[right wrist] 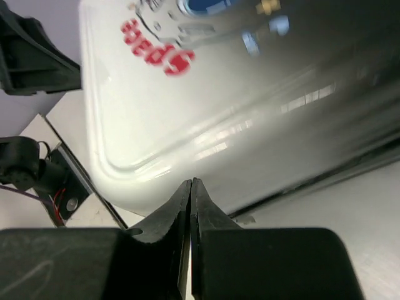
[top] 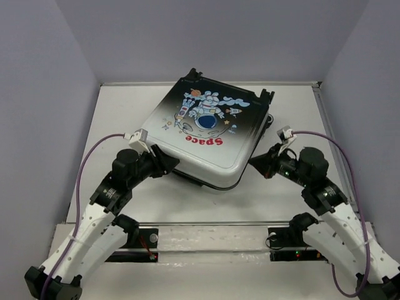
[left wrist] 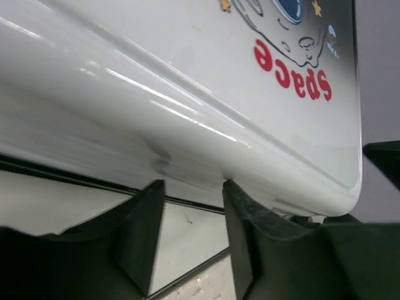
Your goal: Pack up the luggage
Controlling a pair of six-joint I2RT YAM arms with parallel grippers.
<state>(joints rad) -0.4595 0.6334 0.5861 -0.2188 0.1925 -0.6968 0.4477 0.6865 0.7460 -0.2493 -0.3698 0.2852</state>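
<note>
The luggage [top: 206, 128] lies flat on the white table, white-to-black shell up, with the astronaut print and red "Space" facing me. Its lid sits slightly above the lower half at the near corner, where a dark gap shows. My left gripper [top: 172, 164] is open, its fingertips [left wrist: 232, 190] against the lid's white near-left rim [left wrist: 187, 81]. My right gripper [top: 253, 161] is shut and empty, its tips [right wrist: 190, 182] touching the shell's near-right side [right wrist: 219, 106]. The inside of the luggage is hidden.
Grey walls [top: 50, 94] enclose the table on three sides. The arm bases stand on a metal rail [top: 212, 234] at the near edge. Purple cables [top: 94, 156] loop out from each wrist. The suitcase wheels [top: 265, 97] point to the back right.
</note>
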